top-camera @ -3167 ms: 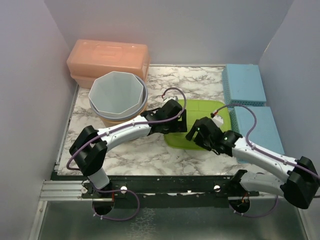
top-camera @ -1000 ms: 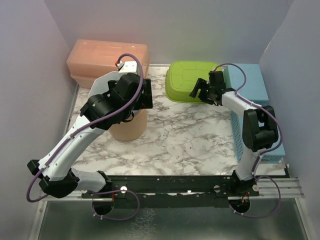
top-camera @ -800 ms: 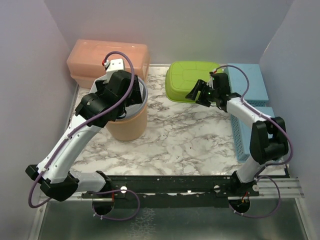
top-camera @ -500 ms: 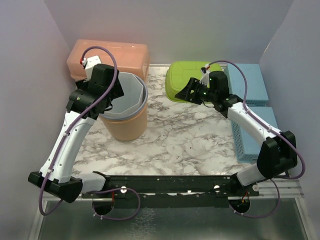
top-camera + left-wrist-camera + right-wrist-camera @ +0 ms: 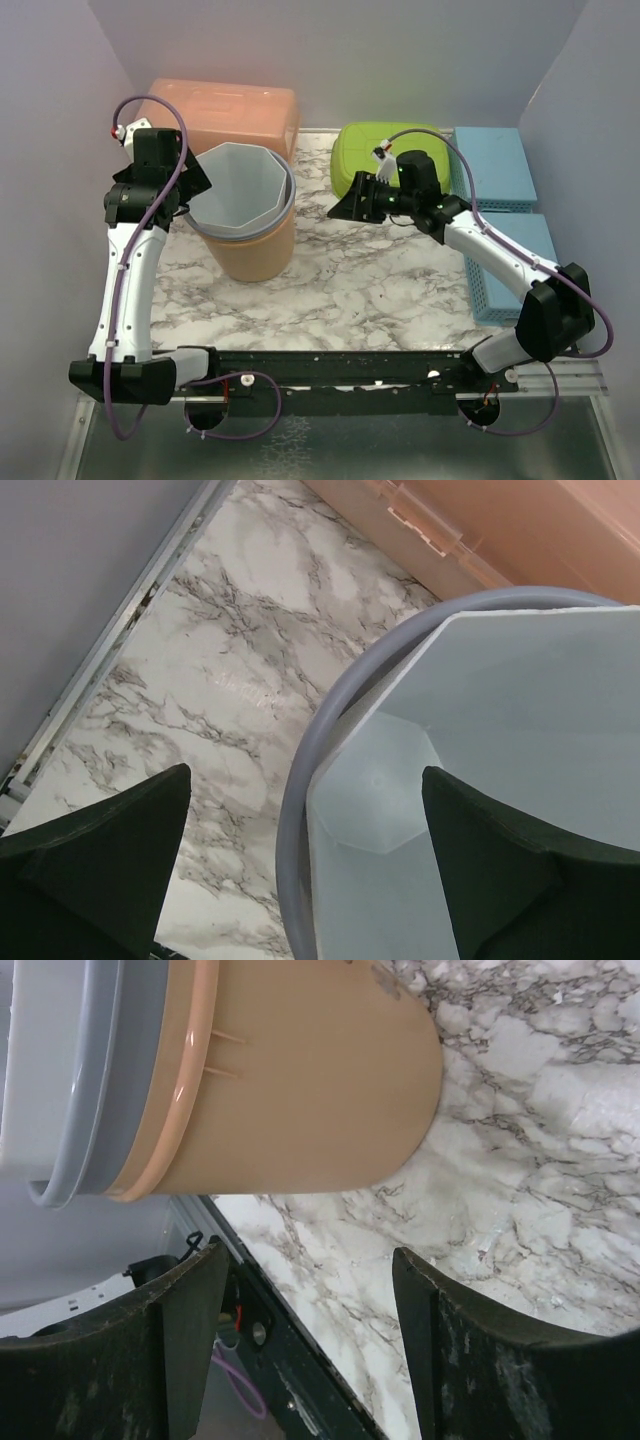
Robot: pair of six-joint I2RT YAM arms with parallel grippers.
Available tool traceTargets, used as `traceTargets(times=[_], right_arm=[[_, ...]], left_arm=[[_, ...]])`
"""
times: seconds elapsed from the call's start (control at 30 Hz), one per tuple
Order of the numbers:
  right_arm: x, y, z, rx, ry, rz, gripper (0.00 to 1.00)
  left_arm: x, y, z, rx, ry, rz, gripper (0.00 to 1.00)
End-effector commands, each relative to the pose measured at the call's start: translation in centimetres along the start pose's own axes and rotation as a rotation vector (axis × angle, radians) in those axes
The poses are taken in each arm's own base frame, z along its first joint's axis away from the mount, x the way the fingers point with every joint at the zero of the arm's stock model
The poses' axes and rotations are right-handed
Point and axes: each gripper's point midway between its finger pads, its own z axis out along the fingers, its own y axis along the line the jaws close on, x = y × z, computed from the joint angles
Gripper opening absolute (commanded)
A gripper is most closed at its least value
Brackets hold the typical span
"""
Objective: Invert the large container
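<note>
The large container, a lime-green tub (image 5: pixel 385 150), lies bottom up at the back of the marble table (image 5: pixel 350 280). My right gripper (image 5: pixel 342 207) hovers just in front of its left corner, apart from it, pointing left. In the right wrist view that gripper (image 5: pixel 310 1335) is open with nothing between its fingers. My left gripper (image 5: pixel 190 185) hangs open over the left rim of a stack of nested buckets (image 5: pixel 245 215). In the left wrist view the grey rim (image 5: pixel 300 780) runs between the wide-spread fingers (image 5: pixel 110 840) without touching them.
The bucket stack is an orange bucket (image 5: pixel 300 1090) holding a grey one and a white one (image 5: pixel 500 730). An orange lidded box (image 5: pixel 225 115) stands at the back left. Two blue baskets (image 5: pixel 490 165) (image 5: pixel 515 265) line the right side.
My right gripper has drawn away from the green tub, leftward and toward the front. The left arm has swung left, from above the buckets to their left rim. The tub has stayed put.
</note>
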Motion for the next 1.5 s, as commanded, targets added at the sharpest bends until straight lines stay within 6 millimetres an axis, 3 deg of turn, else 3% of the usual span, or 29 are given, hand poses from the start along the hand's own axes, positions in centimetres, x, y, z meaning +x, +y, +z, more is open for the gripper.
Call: traceTargets(times=[0.0, 0.13, 0.3, 0.6, 0.93, 1.47], right_arm=[[0.8, 1.9, -0.3, -0.043, 0.046, 0.011, 0.72], [0.8, 1.7, -0.6, -0.030, 0.030, 0.021, 0.72], [1.7, 1.0, 0.0, -0.006, 0.089, 0.053, 0.72], [2.4, 0.3, 0.0, 0.013, 0.097, 0.060, 0.73], [3.1, -0.6, 0.3, 0.040, 0.122, 0.070, 0.73], [3.8, -0.8, 0.4, 0.036, 0.137, 0.093, 0.73]], left_arm=[[0.2, 0.1, -0.4, 0.042, -0.014, -0.051, 0.99], [1.6, -1.3, 0.2, 0.115, 0.024, -0.085, 0.97], [2.6, -0.9, 0.9, 0.097, 0.042, -0.069, 0.88], [0.2, -0.9, -0.8, 0.114, -0.031, -0.076, 0.69], [0.2, -1.9, -1.9, 0.183, -0.021, -0.086, 0.47], [3.2, -2.0, 0.1, 0.191, 0.068, -0.006, 0.40]])
